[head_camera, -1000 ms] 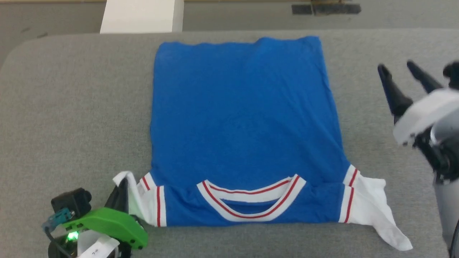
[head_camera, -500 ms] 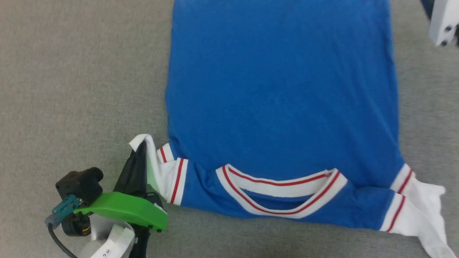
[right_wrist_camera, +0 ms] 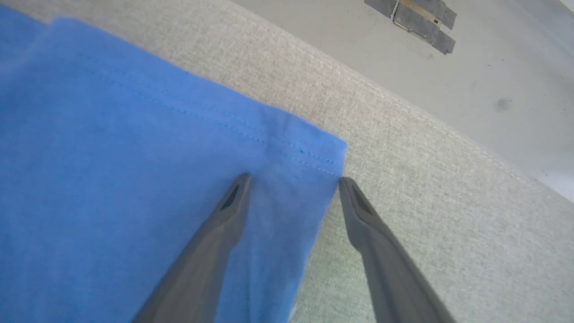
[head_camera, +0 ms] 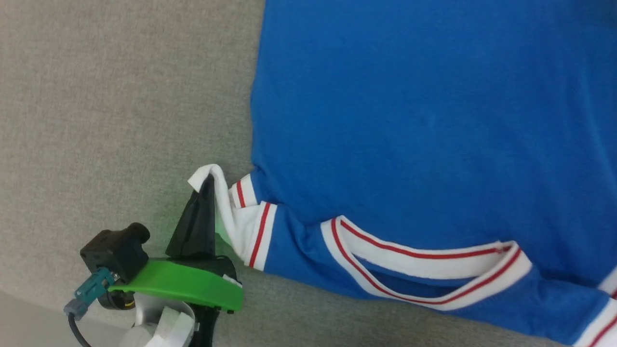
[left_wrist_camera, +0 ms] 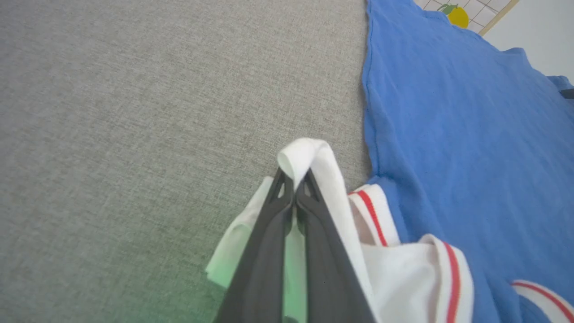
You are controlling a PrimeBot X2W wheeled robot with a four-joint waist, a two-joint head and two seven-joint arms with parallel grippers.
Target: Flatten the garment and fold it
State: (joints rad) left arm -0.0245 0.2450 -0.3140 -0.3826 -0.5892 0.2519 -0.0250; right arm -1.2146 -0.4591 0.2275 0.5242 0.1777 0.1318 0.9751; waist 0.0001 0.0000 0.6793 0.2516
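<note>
**Left gripper pinches sleeve, right spread over hem corner**

The garment (head_camera: 409, 120) lies flat on the grey fabric surface (head_camera: 120, 96), collar toward the robot. The left gripper (left_wrist_camera: 293, 178) reaches in low from the near left, fingers pressed together on the white sleeve (left_wrist_camera: 314, 154), whose lifted edge curls over their tips. The right gripper (right_wrist_camera: 293, 179) angles down at a blue hem corner, fingers wide apart astride its edge, gripping nothing.

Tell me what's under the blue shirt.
The garment lies on a grey fabric surface, which shows beside it. What lies directly beneath the blue cloth is covered and cannot be seen.
</note>
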